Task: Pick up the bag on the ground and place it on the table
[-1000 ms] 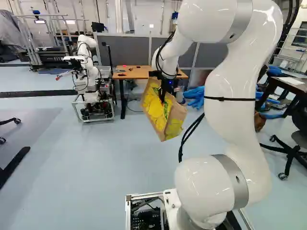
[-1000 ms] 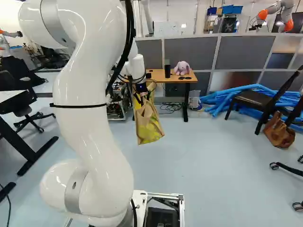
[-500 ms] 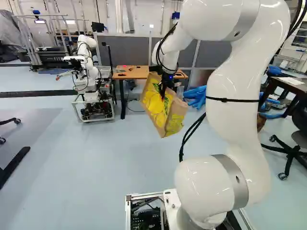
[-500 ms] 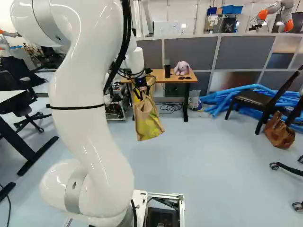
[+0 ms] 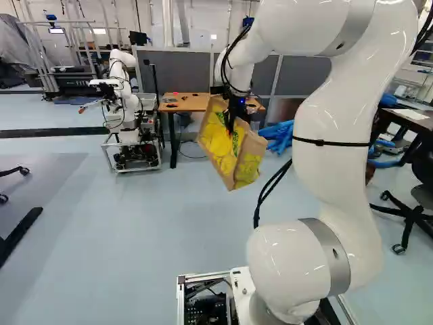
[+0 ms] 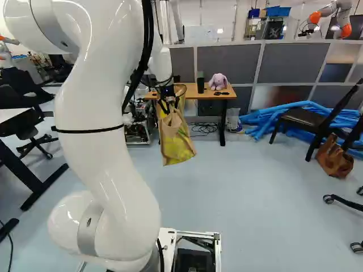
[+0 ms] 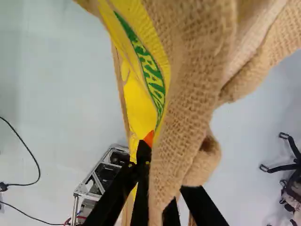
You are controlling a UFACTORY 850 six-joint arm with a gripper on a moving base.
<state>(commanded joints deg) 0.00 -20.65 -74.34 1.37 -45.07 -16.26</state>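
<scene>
In the left base view my gripper is shut on the upper part of the bag, brown burlap with yellow print. The bag hangs tilted in the air, its top in front of the table. At close range in the wrist view, burlap folds partly hide the gripper, with one orange pad showing against the yellow side. The right base view shows the bag off the floor, before the left part of the wooden table.
On the table are a plush toy, a black cylinder and small dark items. Another robot stands left of it. Blue tubes, a chair and a brown handbag are to its right.
The arm has moved and the bag has risen a little with the gripper, still held. The base has not moved.
</scene>
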